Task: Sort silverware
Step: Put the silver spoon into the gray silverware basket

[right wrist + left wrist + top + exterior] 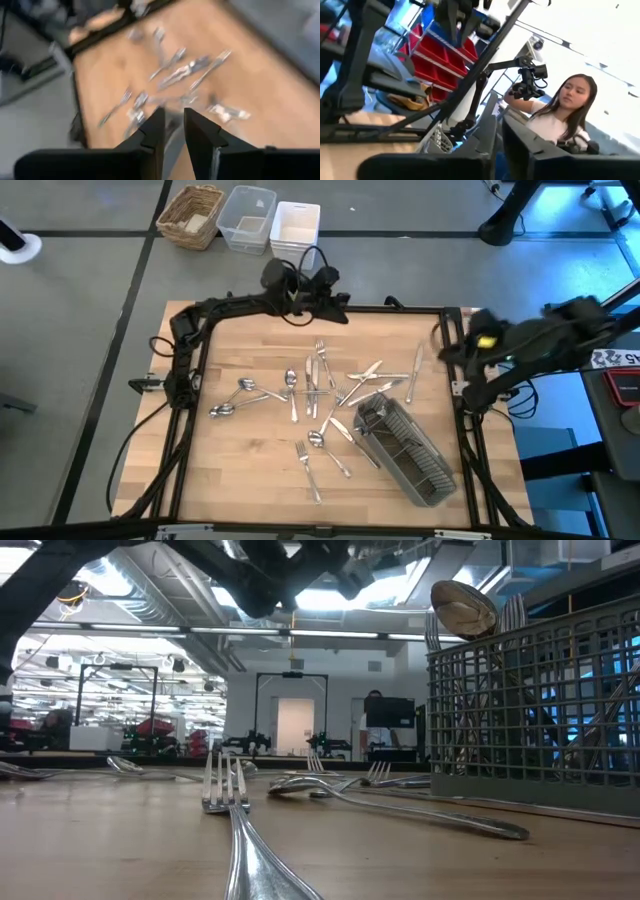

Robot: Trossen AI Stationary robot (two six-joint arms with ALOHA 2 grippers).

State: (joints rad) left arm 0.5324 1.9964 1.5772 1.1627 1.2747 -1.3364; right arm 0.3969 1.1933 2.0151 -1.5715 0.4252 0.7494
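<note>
The right gripper [172, 132] hangs at the right edge of the light wooden bench [250, 480], above the black frame rail. Its two dark fingers [152, 135] stand a narrow gap apart with nothing visible between them, so it holds nothing.

The scattered shiny silver-coloured metal forks, spoons and table knives [320, 395] lie on the bench out in front of this gripper, toward the bench's middle. The nearest piece, a knife [413, 375], lies just inboard of it. More pieces stand upright in the grey slatted rectangular cutlery caddy [405, 445], which lies on the bench near the gripper, between it and the bench's front edge. In the low view a spoon bowl [463, 608] and fork tines rise above the caddy's wire wall, and a fork [235, 815] lies flat in the foreground.

The left gripper [497, 145] is moving at the bench's far edge, well apart from the silverware; its fingers are closed together and empty. Beyond it a person [565, 117] sits in the room.
</note>
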